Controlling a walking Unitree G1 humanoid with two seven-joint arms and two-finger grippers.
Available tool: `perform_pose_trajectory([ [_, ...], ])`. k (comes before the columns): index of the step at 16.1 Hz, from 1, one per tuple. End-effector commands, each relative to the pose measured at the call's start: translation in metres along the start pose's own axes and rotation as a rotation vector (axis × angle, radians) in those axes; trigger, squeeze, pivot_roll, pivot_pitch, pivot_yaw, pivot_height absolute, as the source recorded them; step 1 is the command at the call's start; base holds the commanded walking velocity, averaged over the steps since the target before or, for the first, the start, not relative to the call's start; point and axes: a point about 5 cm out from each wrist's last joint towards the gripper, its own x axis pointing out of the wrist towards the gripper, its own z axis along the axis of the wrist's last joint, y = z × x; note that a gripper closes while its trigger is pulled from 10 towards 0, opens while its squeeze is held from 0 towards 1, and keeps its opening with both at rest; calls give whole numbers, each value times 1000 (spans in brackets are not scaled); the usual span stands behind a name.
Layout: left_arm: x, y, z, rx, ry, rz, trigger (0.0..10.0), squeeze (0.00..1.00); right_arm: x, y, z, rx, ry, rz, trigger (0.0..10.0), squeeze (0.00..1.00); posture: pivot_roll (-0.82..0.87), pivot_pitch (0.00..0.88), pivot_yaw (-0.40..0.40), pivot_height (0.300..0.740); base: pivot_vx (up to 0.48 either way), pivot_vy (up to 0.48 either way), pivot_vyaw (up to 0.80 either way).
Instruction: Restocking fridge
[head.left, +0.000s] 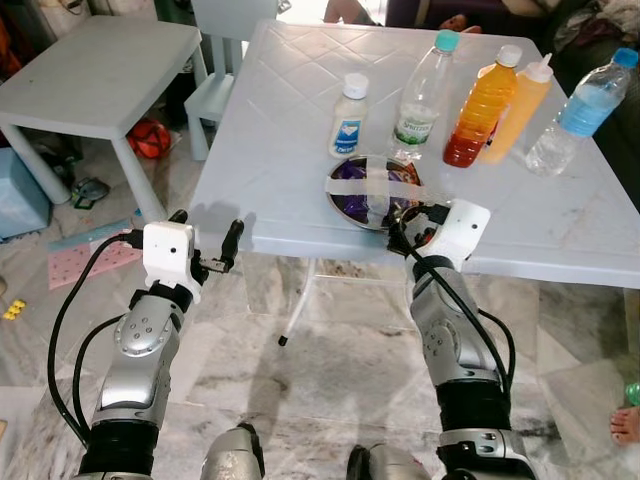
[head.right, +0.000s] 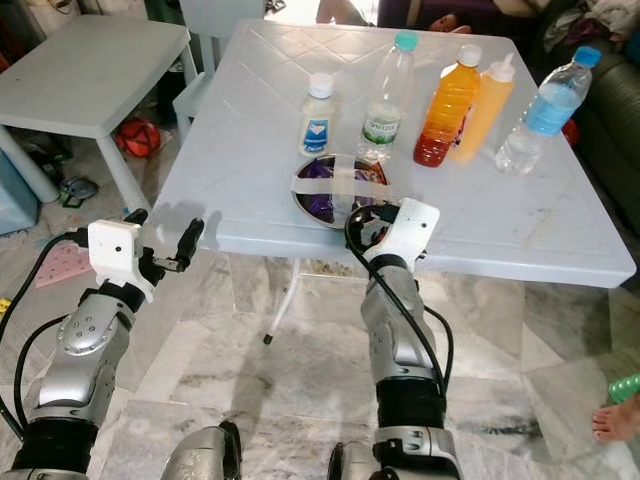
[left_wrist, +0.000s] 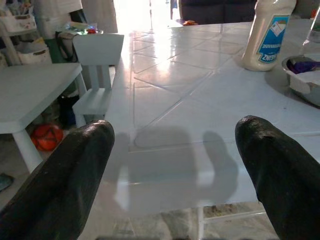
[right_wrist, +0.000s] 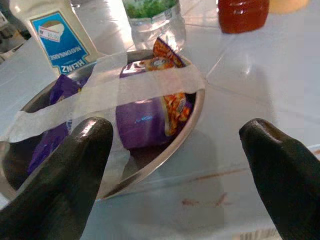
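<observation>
A metal bowl (head.left: 352, 192) of purple snack packets, strapped over with white tape, sits near the front edge of the white table (head.left: 280, 150). Behind it stand a white mayonnaise bottle (head.left: 348, 118), a clear bottle with a green label (head.left: 418, 100), an orange juice bottle (head.left: 480, 108), a yellow squeeze bottle (head.left: 522, 108) and a blue-labelled water bottle (head.left: 580, 110). My right gripper (head.left: 412, 222) is open just short of the bowl's near rim (right_wrist: 165, 162). My left gripper (head.left: 207, 232) is open at the table's near left edge, with nothing between its fingers (left_wrist: 75, 170).
A low white side table (head.left: 100, 70) and a small white chair (head.left: 225, 90) stand to the left, with a red ball (head.left: 148, 138) under them. A blue box (head.left: 20, 195) sits at far left. A person's foot (head.left: 625, 425) is on the marble floor at right.
</observation>
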Motion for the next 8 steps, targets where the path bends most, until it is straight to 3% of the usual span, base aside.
perform_pose_trajectory([
  [1,-1,0,2,14,1,-7,10000,0,1,1,-2,18,24,-9,10000,0,27,95,-44,740,0,0,0],
  [4,1,-2,2,11,1,-17,10000,0,7,13,-1,26,37,17,10000,0,26,96,-42,740,0,0,0],
  [8,1,-3,2,10,3,-25,10000,0,15,27,2,113,62,38,10000,0,31,96,-45,740,0,0,0],
])
